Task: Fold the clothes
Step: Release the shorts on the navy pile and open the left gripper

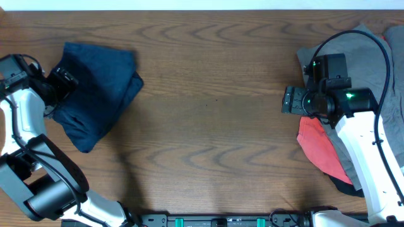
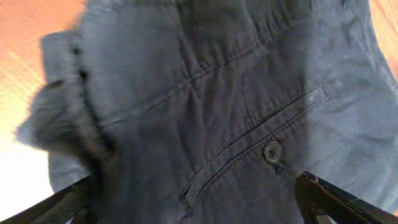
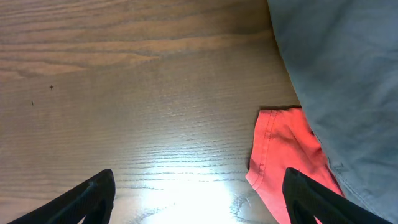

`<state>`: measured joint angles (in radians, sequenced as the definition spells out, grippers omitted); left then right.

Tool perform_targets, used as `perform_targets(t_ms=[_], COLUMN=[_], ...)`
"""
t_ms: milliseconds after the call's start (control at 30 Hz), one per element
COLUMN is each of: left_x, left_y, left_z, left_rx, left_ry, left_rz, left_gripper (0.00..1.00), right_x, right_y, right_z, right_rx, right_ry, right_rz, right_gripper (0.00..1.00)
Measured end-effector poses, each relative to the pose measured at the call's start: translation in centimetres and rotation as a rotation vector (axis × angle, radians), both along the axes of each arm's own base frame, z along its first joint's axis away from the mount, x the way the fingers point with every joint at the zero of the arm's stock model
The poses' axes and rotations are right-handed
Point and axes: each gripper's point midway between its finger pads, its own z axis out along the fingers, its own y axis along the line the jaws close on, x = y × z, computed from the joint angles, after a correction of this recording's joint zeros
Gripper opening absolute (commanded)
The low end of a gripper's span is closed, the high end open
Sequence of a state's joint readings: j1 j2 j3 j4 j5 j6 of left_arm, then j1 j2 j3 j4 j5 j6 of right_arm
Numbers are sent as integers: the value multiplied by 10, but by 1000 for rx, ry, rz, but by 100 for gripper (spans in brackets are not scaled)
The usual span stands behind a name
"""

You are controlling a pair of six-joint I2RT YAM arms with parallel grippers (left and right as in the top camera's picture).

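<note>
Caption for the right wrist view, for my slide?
Open right gripper over the wooden table, beside a red garment partly under a grey garment.

Worktop [image 1: 214, 94]: brown wood-grain surface with arched grain figure running left to right, slight sheen. It fills nearly the whole overhead view. Pale strip [image 1: 189, 4] along the far edge, whitish to light blue; can't tell if it's wall or floor. Dark rail [image 1: 214, 221] with teal fittings along the near edge. Light comes from above: bright glare patch [image 3: 186, 199] on the wood in the right wrist view, soft shadow [image 1: 126, 170] near left. Left wrist view renders the wood orange, blown out at the left edge. A few small dark specks in the grain.
</note>
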<state>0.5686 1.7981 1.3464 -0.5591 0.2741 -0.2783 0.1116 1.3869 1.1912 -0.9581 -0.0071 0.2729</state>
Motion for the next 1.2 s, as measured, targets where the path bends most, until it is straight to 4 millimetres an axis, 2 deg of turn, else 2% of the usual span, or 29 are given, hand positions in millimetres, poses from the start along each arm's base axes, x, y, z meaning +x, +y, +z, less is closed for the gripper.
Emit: perform_targets(t_ms=[133, 300, 400, 500, 600, 800, 900, 1033, 1133, 1200], left_x=[-3, -1, 1, 4, 3, -10, -18, -19, -18, -17], left_y=[3, -4, -8, -8, -8, -13, -16, -15, -12, -9], left_z=[31, 95, 104, 88, 53, -27, -51, -55, -45, -31], left_rx=[40, 118, 127, 105, 53, -66, -103, -109, -96, -73], left_ry=[-59, -213, -241, -205, -118, 96, 164, 174, 152, 120], left_rz=[27, 11, -3, -4, -1, 10, 17, 21, 28, 33], left_gripper=[98, 98, 99, 99, 99, 98, 99, 99, 99, 98], right_x=[0, 0, 0, 0, -1, -2, -3, -5, -5, -5], right_y=[0, 0, 0, 0, 0, 0, 0, -1, -1, -1], right_z=[0, 0, 0, 0, -1, -2, -2, -3, -3, -3], right_rx=[0, 0, 0, 0, -1, -1, -2, -3, -3, -4], right_ry=[0, -1, 0, 2, 5, 9, 16, 22, 22, 21], right_rz=[0, 0, 0, 0, 0, 0, 0, 0, 1, 4], right_gripper=[85, 85, 85, 85, 85, 86, 86, 86, 86, 86])
